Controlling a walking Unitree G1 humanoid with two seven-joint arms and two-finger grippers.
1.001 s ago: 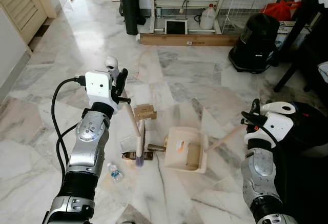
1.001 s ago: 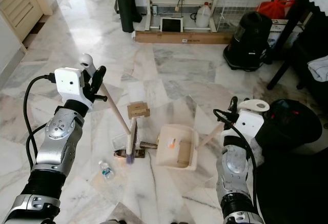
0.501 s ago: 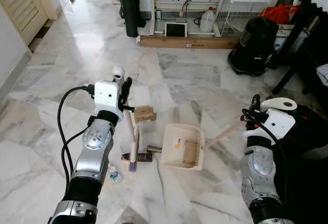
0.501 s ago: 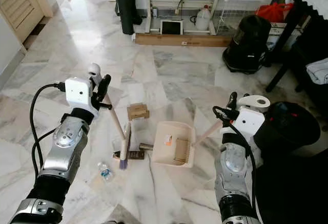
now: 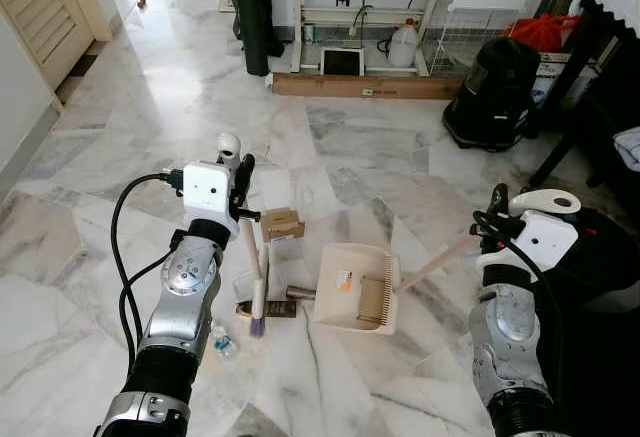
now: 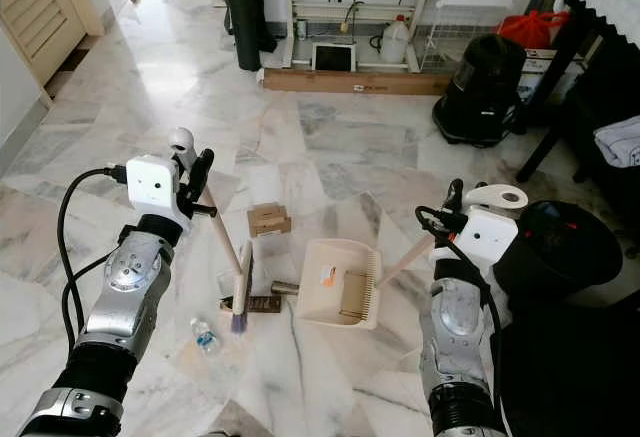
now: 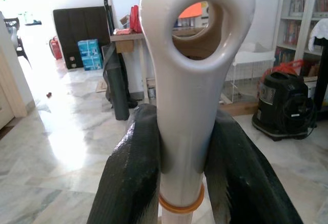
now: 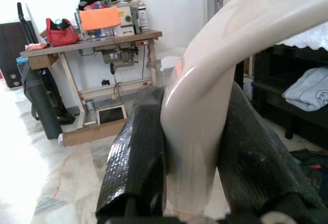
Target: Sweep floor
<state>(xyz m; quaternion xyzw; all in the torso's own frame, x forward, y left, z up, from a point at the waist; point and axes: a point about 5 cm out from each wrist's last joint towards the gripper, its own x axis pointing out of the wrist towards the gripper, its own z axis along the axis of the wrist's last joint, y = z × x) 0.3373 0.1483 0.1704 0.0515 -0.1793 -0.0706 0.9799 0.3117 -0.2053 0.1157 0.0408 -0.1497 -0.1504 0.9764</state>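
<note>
The left gripper [image 7: 182, 183] has its two black fingers [image 7: 128, 178] closed around the top of the broom handle [image 5: 247, 242], just below the hanging loop, and the right gripper [image 8: 192, 162] is clamped likewise on the curved handle of the dustpan [image 5: 355, 300]. The broom's long axis slants down and slightly rightward from the left gripper to the brush head [image 5: 259, 307], which rests on the marble floor [image 5: 120, 157] just left of the dustpan's open mouth. Between head and mouth lie a dark flat piece of litter [image 5: 272, 308] and a small cylinder [image 5: 298, 292], touching or nearly touching the pan's lip; a small cardboard box [image 5: 282, 223] sits farther out, and a little plastic bottle [image 5: 223, 338] lies nearer the robot, beside the left arm. So the rubbish lies to the right of the brush, and a short rightward stroke seems needed. The polished floor looks slick. A black vacuum cleaner [image 5: 495, 92] and a bench [image 8: 87, 42] carrying a sewing machine stand well apart behind.
</note>
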